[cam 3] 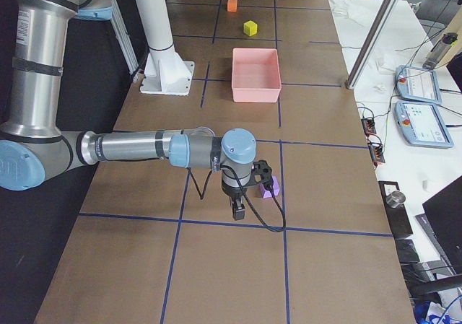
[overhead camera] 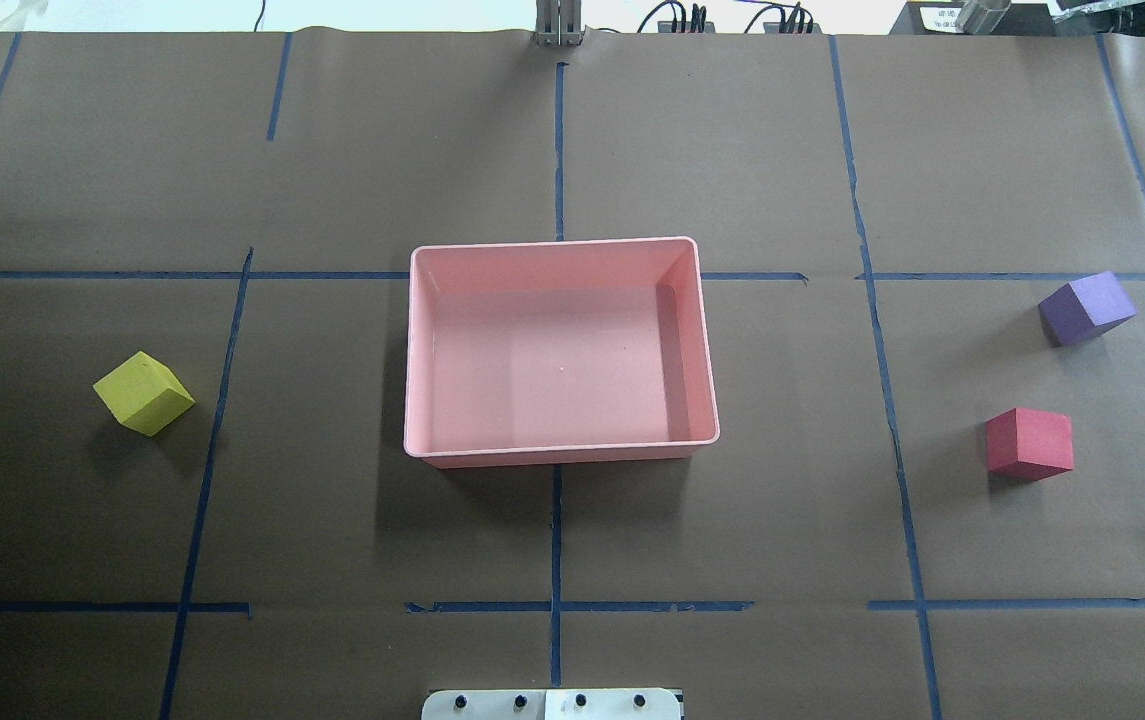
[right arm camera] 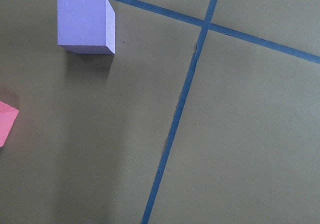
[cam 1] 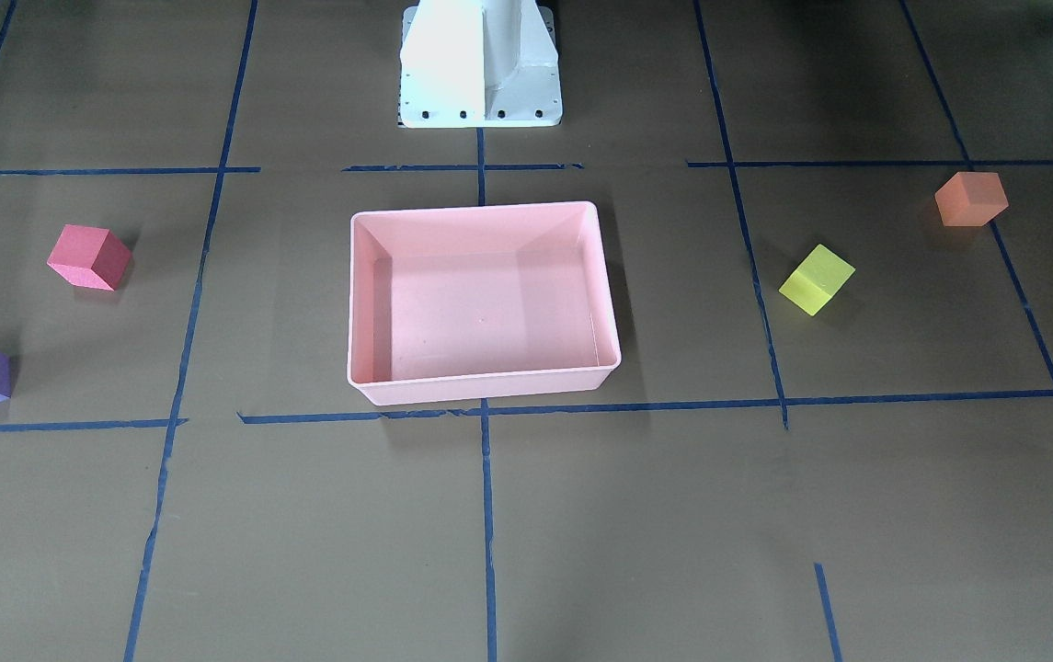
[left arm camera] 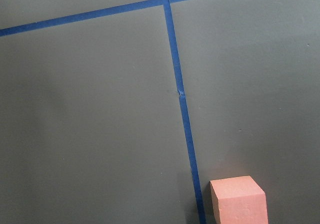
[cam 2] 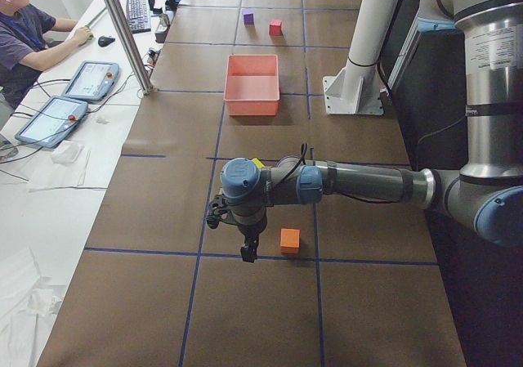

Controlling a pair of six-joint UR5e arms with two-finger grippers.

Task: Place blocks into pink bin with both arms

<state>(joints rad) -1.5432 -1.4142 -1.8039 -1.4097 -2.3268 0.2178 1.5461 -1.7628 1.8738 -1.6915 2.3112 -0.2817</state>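
The brown-paper tabletop (overhead camera: 572, 130), marked into squares by blue tape lines (overhead camera: 556, 530), stretched out before the robot's white pedestal (cam 1: 480, 64). Both arms reached low and level over it: the left arm (cam 2: 368, 183) over the left end, the right arm (cam 3: 137, 147) over the right end.

The pink bin (overhead camera: 560, 459) sat at the centre of the tabletop, straight ahead of the pedestal, its far wall over a tape crossing. All four blocks lay on the tabletop outside it.

The left hand (cam 2: 248, 257) pointed down above the tabletop just beside the orange block (cam 1: 971, 199). The right hand (cam 3: 239, 214) pointed down just beside the purple block (overhead camera: 1086, 308), which showed partly behind it from the right end. Each hand showed only from the table's ends, so how far either stood open could not be told; neither was seen touching a block.

The orange block rested far to the left, nearer the robot than the yellow block (overhead camera: 143, 392), which lay between it and the bin, turned at an angle to the tape. On the right, well apart from the bin, the purple block lay farther from the robot and the red block (overhead camera: 1029, 443) nearer.
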